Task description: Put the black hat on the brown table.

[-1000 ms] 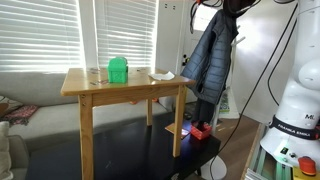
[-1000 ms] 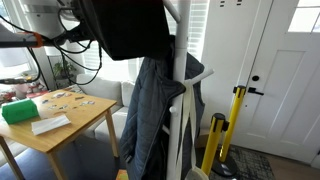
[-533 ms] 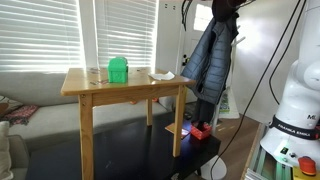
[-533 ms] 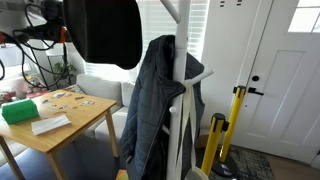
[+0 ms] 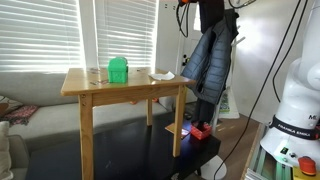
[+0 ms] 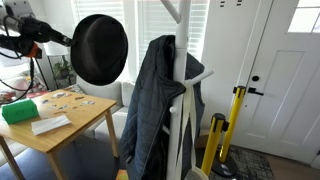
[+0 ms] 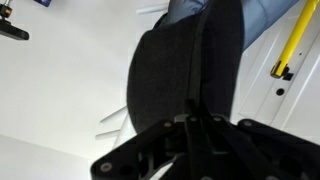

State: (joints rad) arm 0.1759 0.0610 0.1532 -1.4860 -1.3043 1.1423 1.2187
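Note:
The black hat (image 6: 100,50) hangs in the air, held by its brim, its round underside facing the camera. It is well above and beyond the end of the brown table (image 6: 62,128). My gripper (image 6: 64,38) is shut on the hat's edge. In an exterior view the hat (image 5: 210,12) is at the top of the picture, right of the table (image 5: 125,88) and above the jacket. In the wrist view the hat (image 7: 175,65) fills the middle, pinched between the closed fingers (image 7: 195,112).
A dark puffy jacket (image 6: 155,110) hangs on a white coat rack (image 6: 181,60) next to the hat. A green container (image 5: 118,70) and white papers (image 5: 162,75) lie on the table. A low black platform (image 5: 130,150) is under the table. A yellow pole (image 6: 237,120) stands by the door.
The hat, held in my gripper, has moved away from the coat rack toward the table side and now hangs clear of the rack and jacket.

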